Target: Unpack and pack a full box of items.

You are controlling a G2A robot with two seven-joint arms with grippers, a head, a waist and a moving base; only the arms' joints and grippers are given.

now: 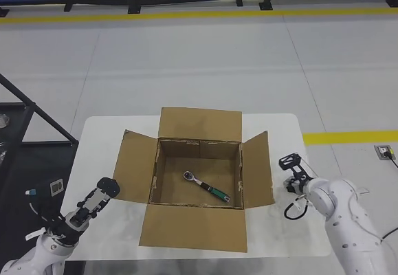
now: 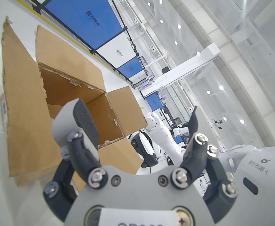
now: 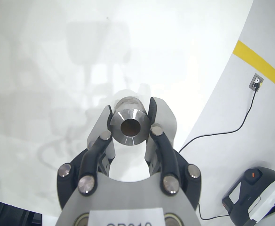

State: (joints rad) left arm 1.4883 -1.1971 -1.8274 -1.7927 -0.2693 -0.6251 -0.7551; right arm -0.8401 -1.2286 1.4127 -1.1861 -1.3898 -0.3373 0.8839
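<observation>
Right gripper (image 3: 130, 109) jaws clench a steel socket (image 3: 129, 123) above the worktop's (image 1: 281, 130) right edge, beside the open cardboard box (image 1: 193, 227). Inside it, a ratchet wrench (image 1: 206, 187) lies diagonally, green handle toward the near-right corner. Left gripper (image 2: 137, 114) jaws hang released at the box's left side.

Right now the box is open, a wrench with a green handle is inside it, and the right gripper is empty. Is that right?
Not quite. The right gripper is not empty: the right wrist view shows it shut on a metal cylinder. The box is open, and the wrench with a green handle lies inside it.
</observation>
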